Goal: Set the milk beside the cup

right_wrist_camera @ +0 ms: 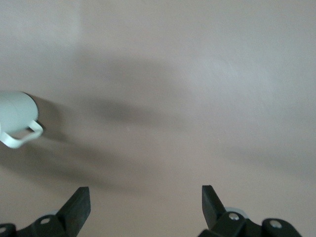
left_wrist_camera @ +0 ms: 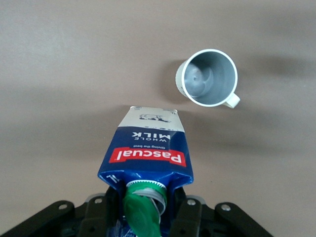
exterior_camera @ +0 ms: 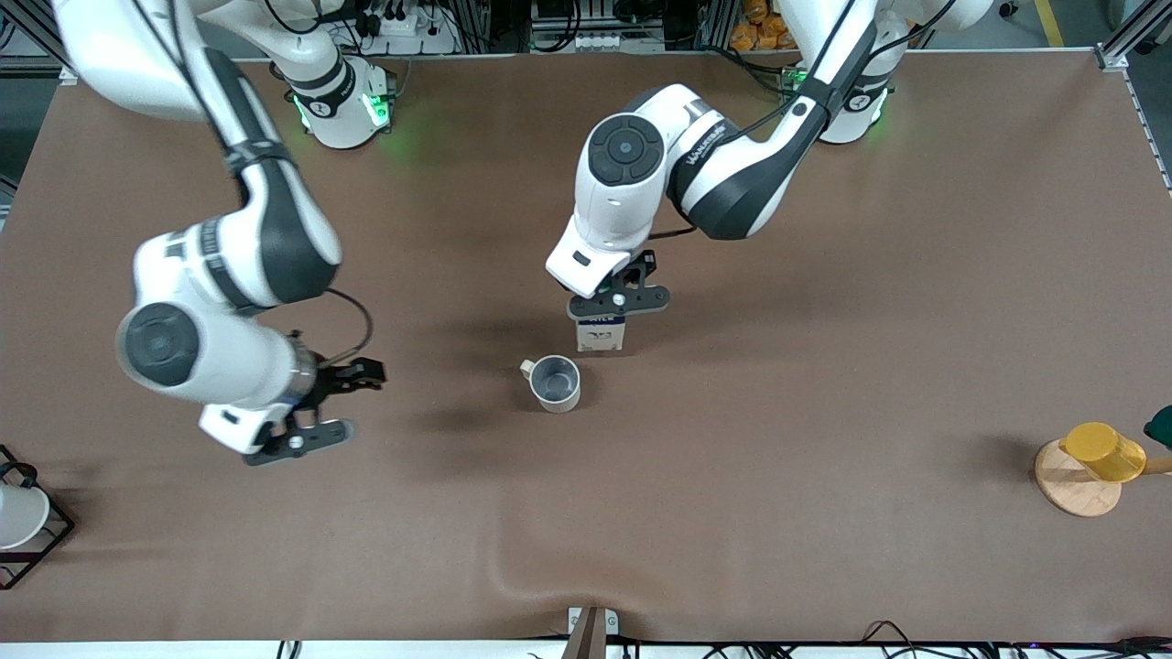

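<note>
The milk [exterior_camera: 602,336], a dark-blue and white carton with a red band and green cap, stands upright close beside the cup [exterior_camera: 555,383], a little farther from the front camera, with a small gap between them. I cannot tell whether its base touches the table. My left gripper [exterior_camera: 618,302] is shut on the carton's top; the left wrist view shows the milk [left_wrist_camera: 148,153] between my fingers [left_wrist_camera: 190,213] and the cup [left_wrist_camera: 207,77] just past its base. My right gripper [exterior_camera: 330,403] is open and empty over bare table toward the right arm's end; the right wrist view shows it [right_wrist_camera: 145,202] and the cup [right_wrist_camera: 15,116].
A yellow cup [exterior_camera: 1103,451] hangs on a wooden cup stand at the left arm's end. A white cup in a black wire rack [exterior_camera: 41,540] sits at the right arm's end. The brown cloth has a fold [exterior_camera: 513,577] near the front edge.
</note>
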`<state>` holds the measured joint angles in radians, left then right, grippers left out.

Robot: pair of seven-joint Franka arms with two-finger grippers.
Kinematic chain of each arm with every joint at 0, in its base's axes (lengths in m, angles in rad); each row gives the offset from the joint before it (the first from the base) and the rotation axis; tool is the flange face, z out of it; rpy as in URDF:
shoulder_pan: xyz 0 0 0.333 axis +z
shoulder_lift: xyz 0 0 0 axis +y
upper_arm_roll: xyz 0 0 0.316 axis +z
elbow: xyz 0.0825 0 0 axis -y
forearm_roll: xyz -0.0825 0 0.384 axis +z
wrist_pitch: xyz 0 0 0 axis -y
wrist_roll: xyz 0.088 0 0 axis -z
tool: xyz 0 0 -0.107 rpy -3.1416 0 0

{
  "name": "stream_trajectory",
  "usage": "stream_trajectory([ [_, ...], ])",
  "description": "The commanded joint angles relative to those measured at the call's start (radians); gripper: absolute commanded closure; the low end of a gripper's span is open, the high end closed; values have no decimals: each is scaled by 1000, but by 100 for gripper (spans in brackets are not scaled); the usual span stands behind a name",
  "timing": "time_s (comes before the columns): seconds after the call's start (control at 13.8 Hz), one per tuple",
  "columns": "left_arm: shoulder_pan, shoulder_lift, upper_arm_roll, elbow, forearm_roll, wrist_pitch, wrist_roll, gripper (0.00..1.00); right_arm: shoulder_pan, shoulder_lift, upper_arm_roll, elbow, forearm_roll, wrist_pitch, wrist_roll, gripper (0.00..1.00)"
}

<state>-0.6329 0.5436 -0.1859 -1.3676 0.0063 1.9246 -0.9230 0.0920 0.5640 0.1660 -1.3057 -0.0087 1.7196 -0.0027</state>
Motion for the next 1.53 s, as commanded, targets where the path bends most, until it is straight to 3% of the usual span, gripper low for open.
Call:
stream_trajectory([
  [0.0,-10,44,-21,42,-14,-6,10,62,-95,-47,18,-50,30,-51,-96,0],
  [0.29,-37,64,-27,61,-15,1,12,59,-207,-70,17,-50,30,-78,-220,0],
  [0.73,-50,107,-27,62,-15,69,26,59,-249,-315,15,-216,26,-112,-220,0],
  [1.23,-45,122,-15,62,-25,93,26,59,-282,-458,12,-179,59,-265,-209,0],
  [1.45,-47,133,-13,62,-23,113,26,52,-305,-525,-2,-181,70,-348,-203,0],
])
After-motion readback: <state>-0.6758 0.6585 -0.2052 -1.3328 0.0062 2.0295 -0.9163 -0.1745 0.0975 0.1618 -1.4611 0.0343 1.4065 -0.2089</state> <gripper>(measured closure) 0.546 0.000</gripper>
